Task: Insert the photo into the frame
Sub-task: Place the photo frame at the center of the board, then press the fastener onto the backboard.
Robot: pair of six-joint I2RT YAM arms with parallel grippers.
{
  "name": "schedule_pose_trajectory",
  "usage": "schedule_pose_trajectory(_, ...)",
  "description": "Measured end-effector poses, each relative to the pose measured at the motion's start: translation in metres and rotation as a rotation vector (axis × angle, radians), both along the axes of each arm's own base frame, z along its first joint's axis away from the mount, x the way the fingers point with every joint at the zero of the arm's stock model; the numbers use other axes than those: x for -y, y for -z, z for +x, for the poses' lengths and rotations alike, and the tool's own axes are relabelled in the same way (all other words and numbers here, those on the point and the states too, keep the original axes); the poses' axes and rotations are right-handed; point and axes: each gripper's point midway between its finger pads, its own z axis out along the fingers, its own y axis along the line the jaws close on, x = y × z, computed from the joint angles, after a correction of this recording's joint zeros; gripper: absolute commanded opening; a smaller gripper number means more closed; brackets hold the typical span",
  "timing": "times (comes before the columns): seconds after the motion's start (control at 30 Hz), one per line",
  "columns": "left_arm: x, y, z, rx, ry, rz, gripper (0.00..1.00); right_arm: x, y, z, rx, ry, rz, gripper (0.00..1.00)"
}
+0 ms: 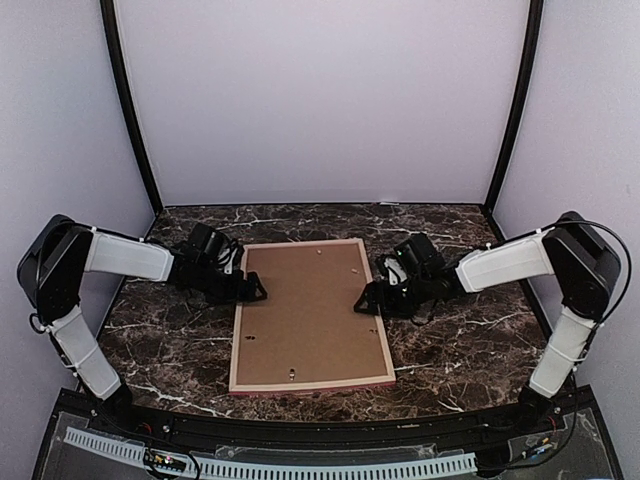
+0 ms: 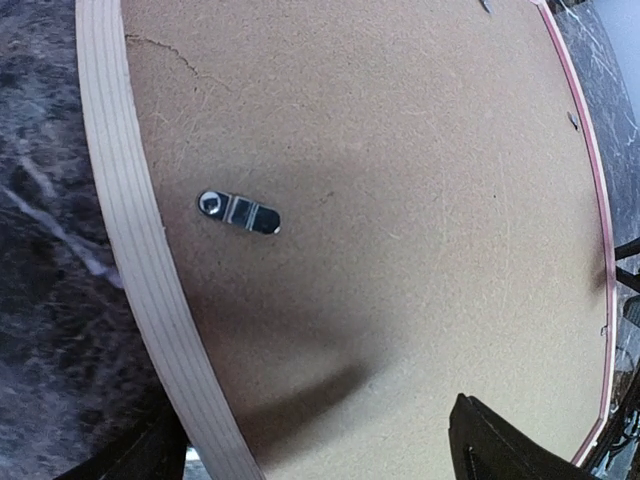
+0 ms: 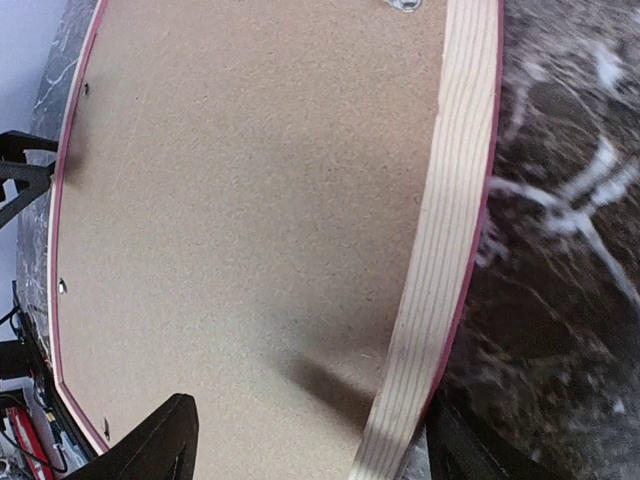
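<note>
Overhead, the frame (image 1: 237, 325) lies face down on the bench (image 1: 470, 350), pale wood up, with a brown backing board (image 1: 310, 310) inside it and its long axis running near to far. Either side, the left gripper (image 1: 252, 290) and right gripper (image 1: 368, 300) flank it. Left wrist: wide-spread fingers (image 2: 490, 445) straddle the left rail near a metal clip (image 2: 238, 212). Right wrist: wide fingers (image 3: 160, 445) straddle the right rail, whose pink edge shows.

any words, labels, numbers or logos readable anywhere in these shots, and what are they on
None can be read: the backing board, the frame with its pale wood reverse up, the metal clip and the marble table carry no text.
Any markings on the strip at the near edge are too small to read.
</note>
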Motion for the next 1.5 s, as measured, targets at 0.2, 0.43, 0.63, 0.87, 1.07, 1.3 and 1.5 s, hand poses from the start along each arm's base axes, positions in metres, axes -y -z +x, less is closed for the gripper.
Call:
schedule_pose_trajectory(0.2,0.049,-0.001,-0.018,0.011,0.088,-0.023,0.93,0.046,0.003,-0.031,-0.003,0.076,-0.083,0.78)
schedule_pose_trajectory(0.43,0.086,-0.004,-0.03,0.005,0.169,-0.048,0.97,0.086,-0.005,-0.047,0.027,0.142,-0.181,0.81)
schedule_pose_trajectory(0.63,0.084,-0.013,-0.018,0.041,0.152,0.005,0.99,0.099,-0.016,-0.021,0.066,0.19,-0.189,0.82)
schedule_pose_trajectory(0.87,0.084,-0.024,0.022,0.137,0.121,0.125,0.98,0.105,-0.005,0.003,0.054,0.192,-0.226,0.82)
schedule_pose_trajectory(1.07,0.079,-0.003,0.043,0.136,0.106,0.249,0.94,0.102,0.001,0.021,0.044,0.175,-0.231,0.82)
schedule_pose_trajectory(1.3,0.079,0.007,0.054,0.139,0.109,0.304,0.88,0.094,0.0,0.037,0.042,0.16,-0.212,0.82)
schedule_pose_trajectory(1.5,0.081,0.009,0.056,0.14,0.112,0.303,0.78,0.089,0.003,0.041,0.032,0.149,-0.205,0.82)
